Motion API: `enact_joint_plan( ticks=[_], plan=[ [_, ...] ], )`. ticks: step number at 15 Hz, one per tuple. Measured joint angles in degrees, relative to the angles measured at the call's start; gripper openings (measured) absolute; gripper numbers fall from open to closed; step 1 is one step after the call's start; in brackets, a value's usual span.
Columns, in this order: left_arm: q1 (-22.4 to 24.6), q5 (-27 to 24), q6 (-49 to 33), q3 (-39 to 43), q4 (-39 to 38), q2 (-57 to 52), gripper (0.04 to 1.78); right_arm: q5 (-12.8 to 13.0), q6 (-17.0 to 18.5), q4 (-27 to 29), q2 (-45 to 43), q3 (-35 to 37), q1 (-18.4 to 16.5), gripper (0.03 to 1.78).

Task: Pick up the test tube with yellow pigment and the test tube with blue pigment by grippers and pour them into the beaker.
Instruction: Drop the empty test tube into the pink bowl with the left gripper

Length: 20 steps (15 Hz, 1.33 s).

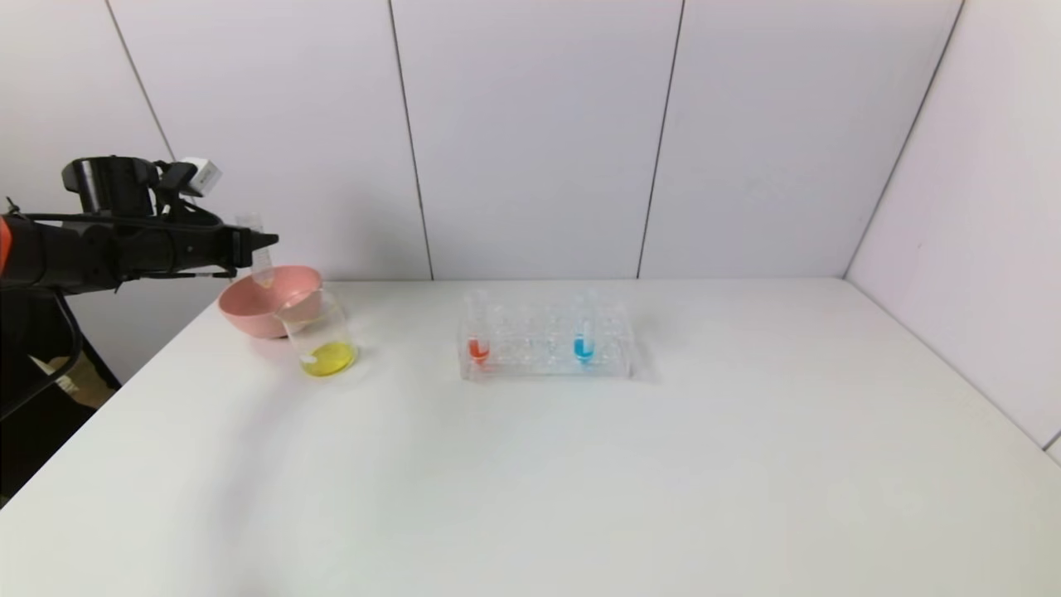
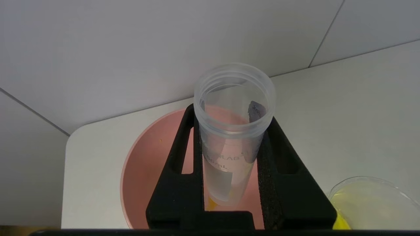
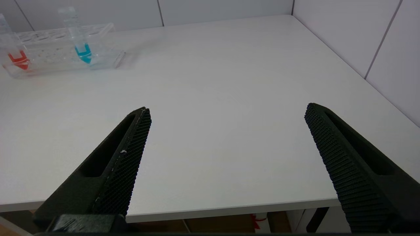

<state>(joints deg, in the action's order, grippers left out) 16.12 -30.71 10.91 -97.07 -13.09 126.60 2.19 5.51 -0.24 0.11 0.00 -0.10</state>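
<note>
My left gripper (image 1: 257, 242) is shut on the test tube with yellow pigment (image 2: 229, 137) and holds it upright above the pink bowl (image 1: 265, 300); the tube (image 1: 260, 259) is almost empty, with a yellow trace at its base. The beaker (image 1: 323, 336) stands beside the bowl with yellow liquid in its bottom; it also shows in the left wrist view (image 2: 370, 203). The test tube with blue pigment (image 1: 584, 332) stands in the clear rack (image 1: 547, 365), also seen in the right wrist view (image 3: 80, 39). My right gripper (image 3: 228, 131) is open and empty over the table's near edge, outside the head view.
A red-liquid tube (image 1: 477, 336) stands at the rack's left end, also in the right wrist view (image 3: 14, 49). The pink bowl (image 2: 144, 164) sits at the table's back left corner. White walls close the back and right. The white table (image 1: 580, 481) spreads in front.
</note>
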Motion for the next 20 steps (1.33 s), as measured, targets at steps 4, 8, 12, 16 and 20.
enact_joint_plan(
  ticks=[4, 8, 12, 16, 20],
  plan=[
    [0.69, 0.69, -0.17, 1.57, -0.74, 1.49, 0.47, 0.00, 0.00, 0.00, 0.00, 0.00, 0.02, 1.71],
    [0.78, 1.06, -1.29, 2.34, -2.17, 2.17, 0.55, 0.00, 0.00, 0.02, 0.00, 0.00, 0.02, 1.71],
    [0.91, 1.02, -1.33, 2.78, -2.21, 1.16, 1.05, 0.00, 0.00, 0.00, 0.00, 0.00, 0.05, 1.71],
    [0.83, 0.87, -2.12, 5.99, -2.69, -3.15, 1.60, 0.00, 0.00, 0.00, 0.00, 0.00, 0.02, 1.71],
    [0.77, 0.98, -2.16, 11.06, -8.20, -10.70, 1.78, 0.00, 0.00, 0.02, 0.00, 0.00, 0.02, 1.71]
  ],
)
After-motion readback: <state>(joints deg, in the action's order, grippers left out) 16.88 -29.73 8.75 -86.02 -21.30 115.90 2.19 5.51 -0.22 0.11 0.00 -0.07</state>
